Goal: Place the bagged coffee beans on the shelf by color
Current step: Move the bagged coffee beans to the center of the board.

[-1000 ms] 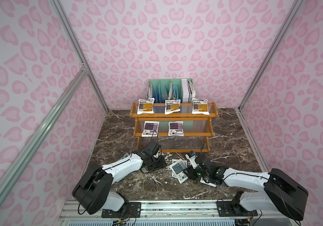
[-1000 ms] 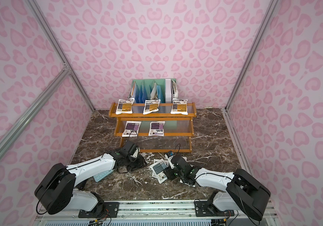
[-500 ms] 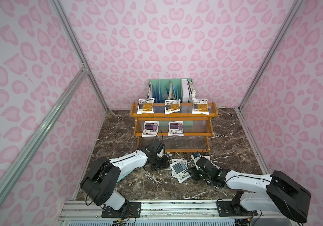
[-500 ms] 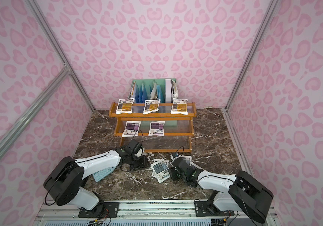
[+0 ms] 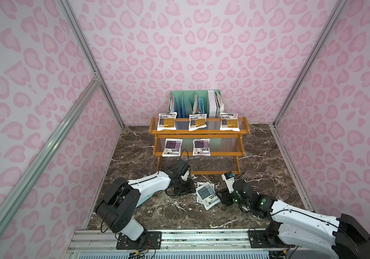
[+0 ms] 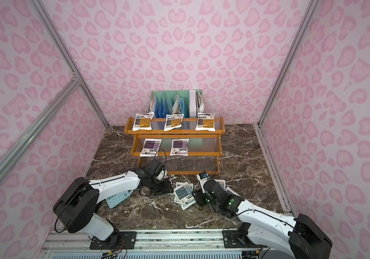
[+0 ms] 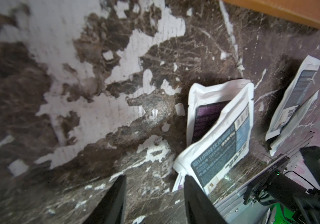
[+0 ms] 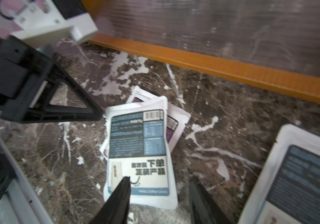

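Counting tiers, we find three orange pouches atop the shelf and two purple pouches mid-tier; the third purple pouch lies under a grey-blue pouch just ahead of our right gripper, spread and empty like our left gripper; the bottom tier is bare.

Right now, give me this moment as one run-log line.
shelf top: three orange pouches | middle: two purple pouches | floor: grey-blue pouch atop purple pouch | left gripper: open | right gripper: open
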